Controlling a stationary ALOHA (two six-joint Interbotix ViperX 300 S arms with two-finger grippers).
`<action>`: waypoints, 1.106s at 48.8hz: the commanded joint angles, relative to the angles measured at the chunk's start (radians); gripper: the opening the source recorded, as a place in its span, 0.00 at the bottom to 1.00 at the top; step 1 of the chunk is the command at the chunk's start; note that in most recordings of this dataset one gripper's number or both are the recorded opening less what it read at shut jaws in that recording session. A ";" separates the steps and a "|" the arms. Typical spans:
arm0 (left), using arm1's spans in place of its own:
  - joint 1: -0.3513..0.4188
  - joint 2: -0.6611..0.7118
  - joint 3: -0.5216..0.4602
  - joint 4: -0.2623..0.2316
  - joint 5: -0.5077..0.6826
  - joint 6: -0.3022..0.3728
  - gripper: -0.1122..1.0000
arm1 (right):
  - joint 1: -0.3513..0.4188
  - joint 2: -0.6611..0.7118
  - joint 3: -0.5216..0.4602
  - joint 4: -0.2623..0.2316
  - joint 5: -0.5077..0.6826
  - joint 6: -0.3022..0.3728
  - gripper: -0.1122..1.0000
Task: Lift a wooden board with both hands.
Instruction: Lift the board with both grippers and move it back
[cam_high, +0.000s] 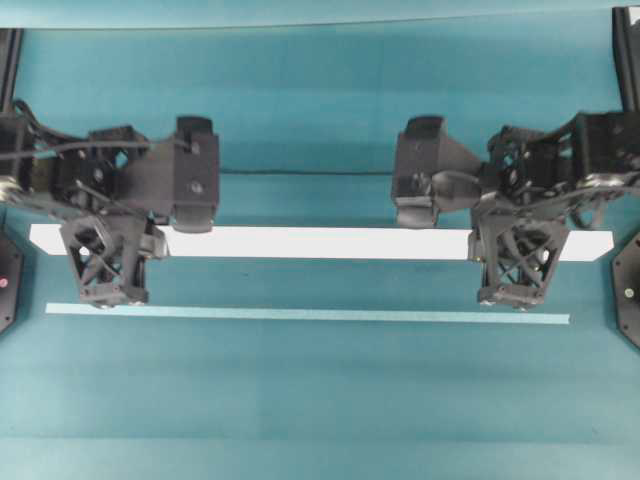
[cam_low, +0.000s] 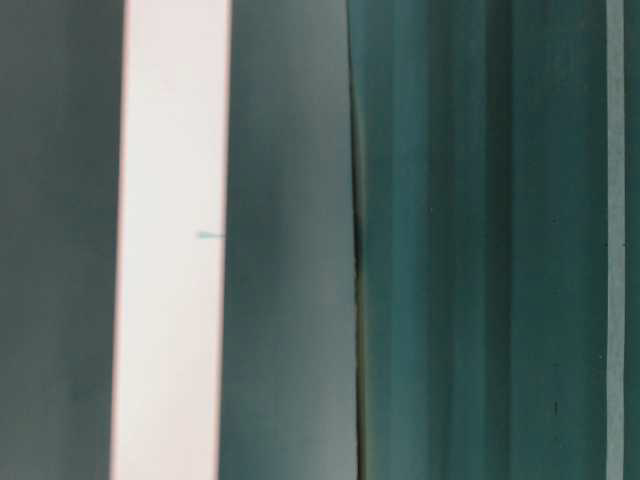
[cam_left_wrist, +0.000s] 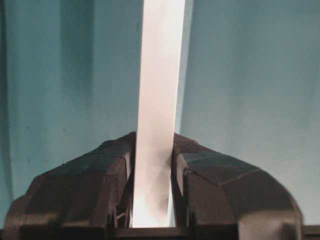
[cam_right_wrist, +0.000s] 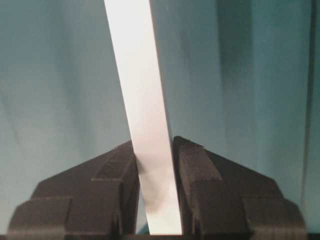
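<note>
Left hand (cam_left_wrist: 152, 200) and right hand (cam_right_wrist: 156, 200) both clamped on the wooden board (cam_high: 320, 243). Risk: uneven rise between the 2 tilts it, so an end slips.

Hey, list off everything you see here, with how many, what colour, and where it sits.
wooden board: one, bright white, lying across the middle, each end clamped in a pincer.
pale strip: one, light teal, running parallel to the board on its near side.
table cover: one, teal, under everything.
dark seam: one, black line in the cover beyond the board.
left pincer: one, black, shut on the board's left end.
right pincer: one, black, shut on the board's right end.
</note>
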 joint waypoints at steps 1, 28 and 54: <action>0.003 -0.025 -0.077 0.000 0.006 0.000 0.25 | -0.003 -0.008 -0.072 0.003 -0.003 0.035 0.29; 0.008 -0.038 -0.219 0.006 0.140 0.005 0.25 | -0.003 -0.011 -0.259 -0.014 0.176 0.035 0.29; 0.012 -0.023 -0.405 0.008 0.288 0.048 0.25 | -0.005 0.009 -0.433 -0.023 0.305 0.035 0.29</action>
